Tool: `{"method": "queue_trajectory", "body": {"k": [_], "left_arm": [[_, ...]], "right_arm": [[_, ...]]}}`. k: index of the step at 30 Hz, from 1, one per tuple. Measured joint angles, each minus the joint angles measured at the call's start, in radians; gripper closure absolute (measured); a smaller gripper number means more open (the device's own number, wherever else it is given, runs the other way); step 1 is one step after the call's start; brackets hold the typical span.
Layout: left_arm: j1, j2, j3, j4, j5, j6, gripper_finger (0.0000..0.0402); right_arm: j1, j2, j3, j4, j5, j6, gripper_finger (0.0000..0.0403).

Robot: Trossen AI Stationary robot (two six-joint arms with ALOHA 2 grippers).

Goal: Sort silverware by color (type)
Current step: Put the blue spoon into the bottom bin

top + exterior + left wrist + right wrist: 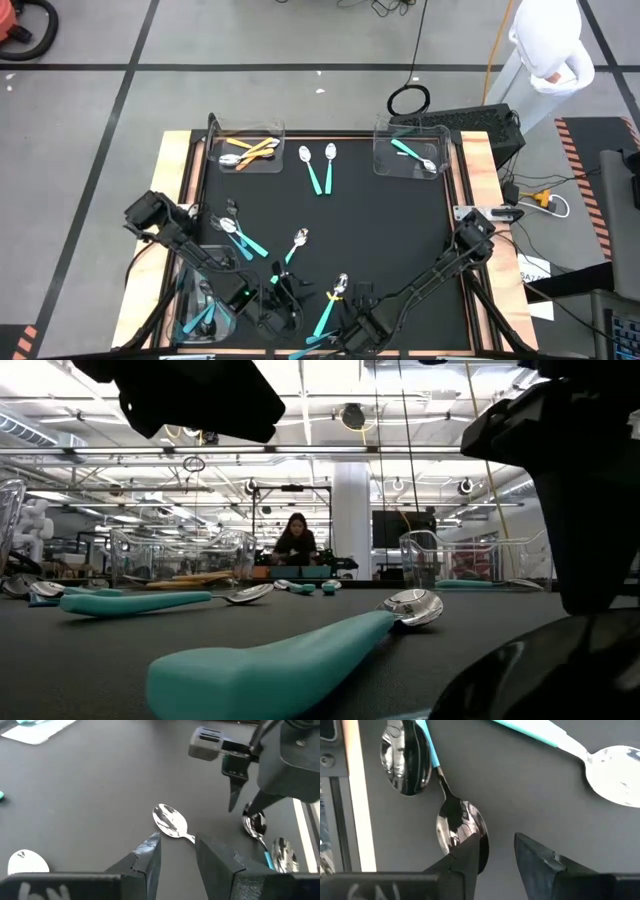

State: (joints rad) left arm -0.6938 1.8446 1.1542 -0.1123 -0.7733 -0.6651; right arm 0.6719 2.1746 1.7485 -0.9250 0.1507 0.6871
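Hovering low at the high view's bottom centre, the left gripper (pixel 177 851) and right gripper (pixel 497 850) both stand parted, pinching nothing. Spoons (pixel 321 168) lie scattered across the mat (pixel 400 220), several inside bins (pixel 408 158).

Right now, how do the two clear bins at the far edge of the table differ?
The far-left bin holds orange-handled utensils, several in a crossed pile. The far-right bin holds a single teal-handled spoon, fewer than the orange ones. Both bins are clear, rectangular, and sit at the mat's far corners.
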Motion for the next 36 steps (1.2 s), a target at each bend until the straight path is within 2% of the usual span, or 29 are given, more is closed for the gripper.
{"method": "queue_trajectory", "body": {"k": [4,14,19,24,26,30,36], "left_arm": [[0.011,0.0,0.0,0.0,0.04,-0.001,0.0278],[0.012,0.0,0.0,-0.001,0.04,-0.001,0.0278],[0.018,0.0,0.0,-0.002,0.032,-0.001,0.0278],[0.037,0.0,0.0,-0.002,0.029,-0.002,0.0278],[0.043,-0.001,0.0,-0.002,0.029,-0.002,0.0278],[0.046,-0.001,0.0,-0.002,0.029,-0.002,0.0278],[0.047,-0.001,0.001,-0.012,0.028,-0.002,0.0278]], "right_arm": [[-0.005,0.012,0.0,0.011,-0.048,-0.001,0.0282],[-0.022,0.058,0.004,0.031,-0.098,0.041,0.029],[-0.03,0.059,0.003,-0.003,0.042,0.14,0.0322],[-0.069,0.066,0.0,-0.094,0.258,0.218,0.0342],[-0.078,0.065,-0.003,-0.132,0.314,0.238,0.0345],[-0.083,0.046,-0.003,-0.182,0.344,0.213,0.0342],[-0.071,-0.005,-0.003,-0.174,0.322,0.104,0.0327]]}}
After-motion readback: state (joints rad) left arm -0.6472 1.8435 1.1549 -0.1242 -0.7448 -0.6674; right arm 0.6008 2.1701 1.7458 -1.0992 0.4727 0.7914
